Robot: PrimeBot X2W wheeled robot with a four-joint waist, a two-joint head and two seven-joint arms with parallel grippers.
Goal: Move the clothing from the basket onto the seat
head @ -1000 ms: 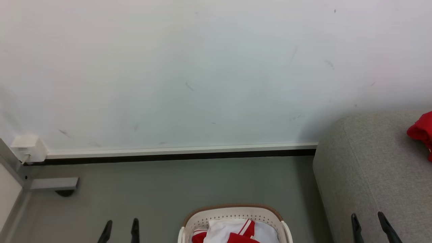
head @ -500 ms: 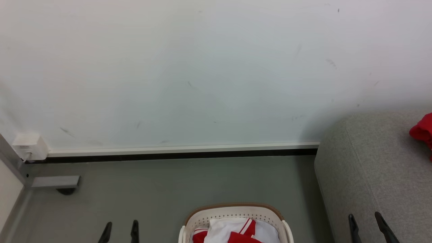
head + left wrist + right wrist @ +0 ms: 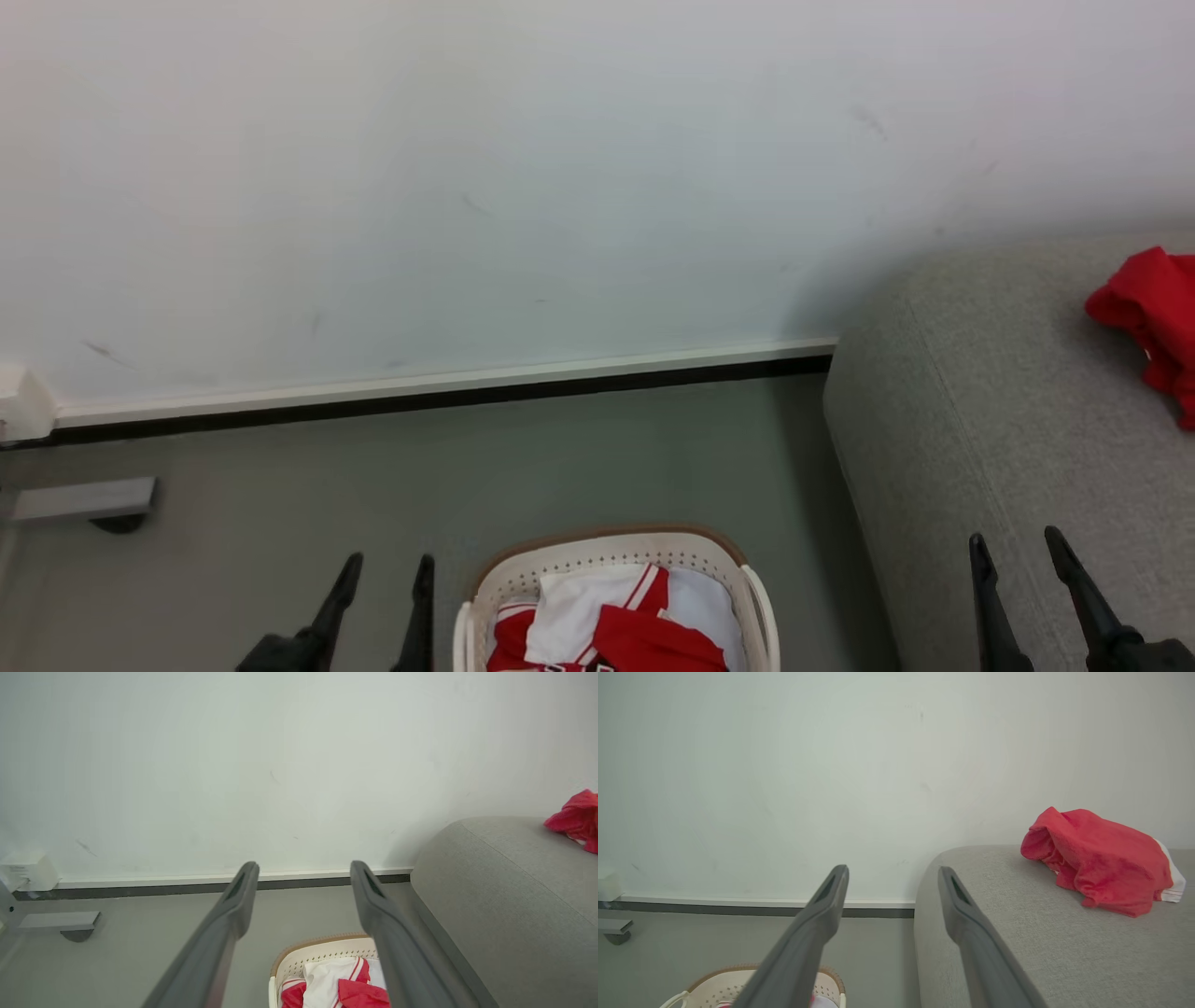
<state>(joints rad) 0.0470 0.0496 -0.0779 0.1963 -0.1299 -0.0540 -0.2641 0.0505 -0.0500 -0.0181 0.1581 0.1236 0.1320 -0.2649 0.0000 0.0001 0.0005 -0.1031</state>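
Red clothing (image 3: 653, 644) in basket (image 3: 579, 565), lettering (image 3: 568, 667) illegible

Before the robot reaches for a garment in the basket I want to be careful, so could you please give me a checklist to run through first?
1. Left tool open and empty: ok.
2. Right tool open and empty: ok.
3. Clothing to pick lies in the basket: ok.
4. Bare room on the seat beside the red garment: ok.
5. Basket's near half unobstructed: cannot tell, cut off in the head view.
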